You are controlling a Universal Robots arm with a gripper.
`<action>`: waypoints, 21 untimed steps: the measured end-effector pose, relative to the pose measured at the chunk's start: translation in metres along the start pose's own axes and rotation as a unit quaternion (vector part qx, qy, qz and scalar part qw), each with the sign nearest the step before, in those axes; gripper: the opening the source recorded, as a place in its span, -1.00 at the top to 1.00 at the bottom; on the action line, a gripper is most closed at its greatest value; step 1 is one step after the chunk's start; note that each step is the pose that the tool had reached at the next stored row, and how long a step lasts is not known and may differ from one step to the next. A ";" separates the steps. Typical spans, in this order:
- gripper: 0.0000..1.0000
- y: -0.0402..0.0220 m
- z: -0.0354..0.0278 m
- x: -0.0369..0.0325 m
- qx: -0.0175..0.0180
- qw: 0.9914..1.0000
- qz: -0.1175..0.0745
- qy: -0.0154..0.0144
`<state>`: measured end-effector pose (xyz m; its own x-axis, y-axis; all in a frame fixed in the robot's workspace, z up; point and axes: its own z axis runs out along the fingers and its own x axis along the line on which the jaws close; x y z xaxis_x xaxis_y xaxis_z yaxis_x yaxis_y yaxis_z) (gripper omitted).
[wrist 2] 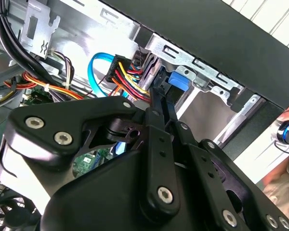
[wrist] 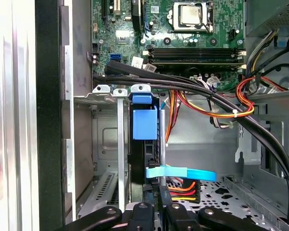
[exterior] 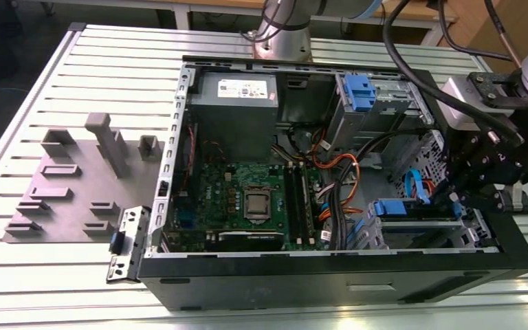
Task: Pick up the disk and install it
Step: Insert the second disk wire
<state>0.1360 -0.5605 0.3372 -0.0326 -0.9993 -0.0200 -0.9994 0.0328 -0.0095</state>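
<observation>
The disk (exterior: 401,210) sits in its blue carrier inside the lower drive cage of the open computer case (exterior: 337,271), at the exterior view's right. In the first wrist view the disk (wrist: 144,122) stands edge-on in the cage, its blue carrier tab toward the motherboard. My gripper (exterior: 447,198) reaches down into the case at the disk's cable end. Its black fingers (wrist 2: 156,103) lie close together with a narrow gap showing. The gripper (wrist: 161,199) tips sit beside the disk's rear edge, under a blue data cable (wrist: 180,172) and by a red-yellow power plug (wrist: 183,190).
A blue latch sits on the upper bay. Black and orange cable bundles (wrist: 207,96) cross between the motherboard (exterior: 245,199) and the drive cage. The grey power supply (exterior: 236,93) sits at the case's back. A grey fixture plate (exterior: 71,185) lies on the slatted table, exterior view's left.
</observation>
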 end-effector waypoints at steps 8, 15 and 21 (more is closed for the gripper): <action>0.67 0.0000 0.0003 0.0014 0.000 1.000 0.000 0.000; 0.67 0.0000 0.0023 0.0015 0.000 1.000 0.000 0.000; 0.67 0.0000 0.0041 0.0015 0.000 1.000 0.000 0.000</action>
<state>0.1360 -0.5620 0.3331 -0.0326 -0.9993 -0.0200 -0.9994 0.0328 -0.0095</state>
